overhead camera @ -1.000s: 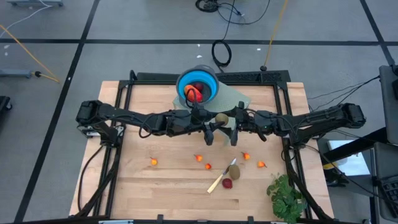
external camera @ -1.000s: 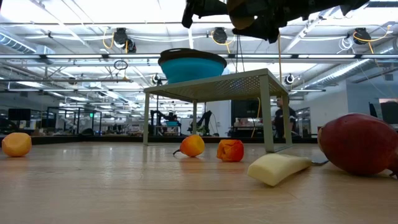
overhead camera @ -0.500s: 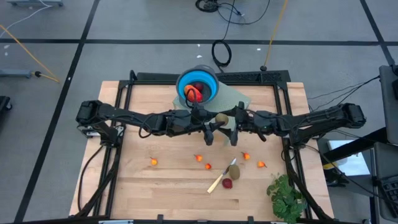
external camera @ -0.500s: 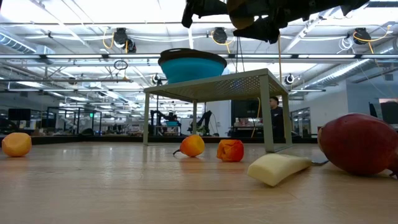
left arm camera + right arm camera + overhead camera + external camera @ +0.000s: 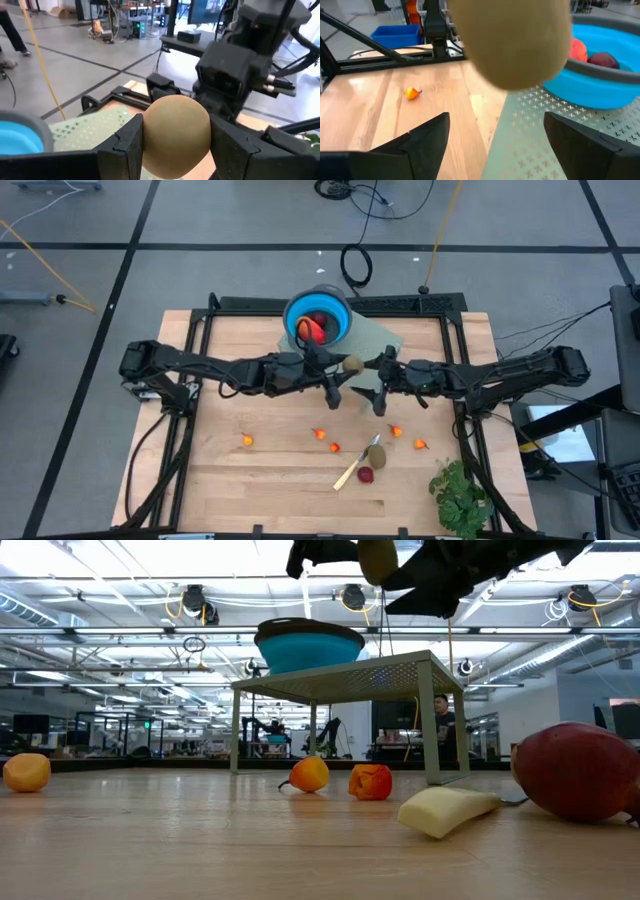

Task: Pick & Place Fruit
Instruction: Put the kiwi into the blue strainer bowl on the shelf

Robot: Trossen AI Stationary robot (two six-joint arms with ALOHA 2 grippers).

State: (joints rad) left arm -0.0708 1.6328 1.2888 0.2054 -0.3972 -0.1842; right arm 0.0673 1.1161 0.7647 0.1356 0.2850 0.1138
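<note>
My left gripper (image 5: 344,372) is shut on a brownish-green oval fruit (image 5: 352,364), high above the table beside the blue bowl (image 5: 317,320). That fruit also shows in the left wrist view (image 5: 175,130) and the low view (image 5: 378,560). My right gripper (image 5: 379,385) faces it from the table's right, open (image 5: 495,145), with the fruit (image 5: 512,40) just ahead of its fingers, untouched. The bowl stands on a pale green perforated stand (image 5: 385,340) and holds a red-orange piece (image 5: 577,50) and a dark red ball (image 5: 605,60). My left gripper pinches the oval fruit by two opposite sides (image 5: 150,131) between its two fingers. The fingers come about level from the table's left. The fruit is lifted clear, well above the table top.
On the table's near half lie a second oval fruit (image 5: 376,455), a dark red ball (image 5: 366,475), a pale-handled knife (image 5: 352,470), several tiny orange-red pieces such as one at the left (image 5: 246,440), and a leafy bunch (image 5: 460,495) at the near right.
My left gripper has carried the oval fruit a little up and toward the bowl at the far edge.
</note>
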